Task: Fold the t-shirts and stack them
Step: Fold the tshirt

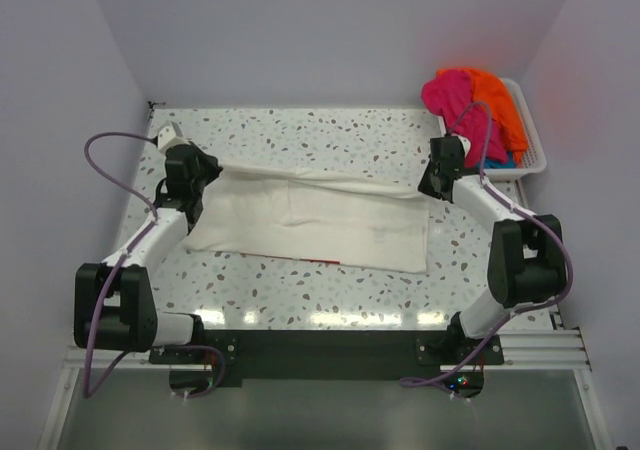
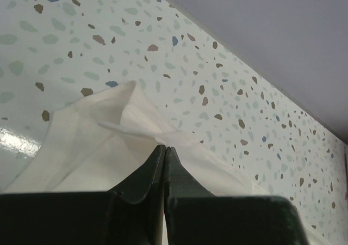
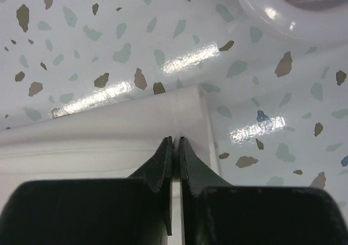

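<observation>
Fig.: L gripper (image 1: 212, 170) at 9 o'clock & R gripper (image 1: 429, 187) at 3 are pinching cream tee (image 1: 320, 220), prob. mid-fold; pink tee (image 1: 447, 95), orange tee (image 1: 502, 108) are lying in basket (image 1: 538, 160) at 2, heaped together.

The left arm (image 1: 150, 240) and right arm (image 1: 482, 200) have white links, black joints and looping purple cables (image 1: 97, 148); the left gripper (image 2: 165, 148) and right gripper (image 3: 175, 140) have dark tapered fingers (image 2: 144, 175).

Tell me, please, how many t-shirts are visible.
4: cream-white t-shirt on the table; magenta t-shirt, orange t-shirt and teal t-shirt in the basket, where more may hide.
</observation>
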Motion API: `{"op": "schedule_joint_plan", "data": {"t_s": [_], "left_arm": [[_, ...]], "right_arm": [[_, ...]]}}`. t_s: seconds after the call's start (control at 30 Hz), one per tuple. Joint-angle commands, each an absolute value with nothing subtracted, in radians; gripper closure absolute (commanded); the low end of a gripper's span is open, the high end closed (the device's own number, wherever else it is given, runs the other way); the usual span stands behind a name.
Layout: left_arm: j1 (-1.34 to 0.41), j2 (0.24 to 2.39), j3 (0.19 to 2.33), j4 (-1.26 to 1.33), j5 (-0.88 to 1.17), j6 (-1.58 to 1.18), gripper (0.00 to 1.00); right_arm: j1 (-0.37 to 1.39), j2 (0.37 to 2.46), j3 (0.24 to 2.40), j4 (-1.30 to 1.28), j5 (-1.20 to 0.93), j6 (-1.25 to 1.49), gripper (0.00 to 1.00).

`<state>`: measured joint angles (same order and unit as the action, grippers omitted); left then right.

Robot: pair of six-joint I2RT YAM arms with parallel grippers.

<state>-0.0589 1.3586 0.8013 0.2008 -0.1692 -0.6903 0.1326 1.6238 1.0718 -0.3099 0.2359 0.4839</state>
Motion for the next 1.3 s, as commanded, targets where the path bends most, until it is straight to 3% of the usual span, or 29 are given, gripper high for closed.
{"op": "schedule_joint_plan", "data": {"t_s": [0.0, 0.43, 0.53, 0.63, 0.7, 0.77, 0.8, 0.93, 1.07, 1.27], "left_arm": [[-0.049, 1.272, 0.755, 0.161, -0.236, -0.753, 1.0], [-0.018, 1.129, 0.628, 0.04, -0.287, -0.848, 1.0], [-0.006, 1.106, 0.588, 0.029, -0.272, -0.867, 1.0], [0.0, 1.078, 0.539, 0.028, -0.258, -0.887, 1.0], [0.0, 1.074, 0.5, 0.044, -0.221, -0.89, 1.0], [0.037, 1.069, 0.47, 0.057, -0.193, -0.89, 0.95], [0.041, 1.056, 0.457, 0.067, -0.169, -0.887, 0.83], [0.049, 1.013, 0.428, 0.072, -0.152, -0.887, 0.63], [0.049, 0.986, 0.457, 0.031, -0.161, -0.887, 0.62], [0.019, 1.055, 0.517, 0.071, -0.124, -0.873, 0.69]], "right_arm": [[0.127, 1.559, 1.045, -0.302, 0.253, 0.508, 1.0], [0.127, 1.499, 0.937, -0.241, 0.239, 0.555, 1.0], [0.126, 1.47, 0.888, -0.204, 0.23, 0.575, 0.96], [0.126, 1.418, 0.818, -0.144, 0.186, 0.61, 0.86], [0.126, 1.369, 0.758, -0.105, 0.173, 0.638, 0.7], [0.126, 1.336, 0.709, -0.086, 0.166, 0.644, 0.65], [0.126, 1.312, 0.695, -0.078, 0.172, 0.649, 0.6], [0.126, 1.247, 0.683, -0.097, 0.176, 0.635, 0.53], [0.132, 1.256, 0.732, -0.129, 0.144, 0.615, 0.54], [0.241, 1.275, 0.8, -0.132, 0.244, 0.58, 0.55]]}}
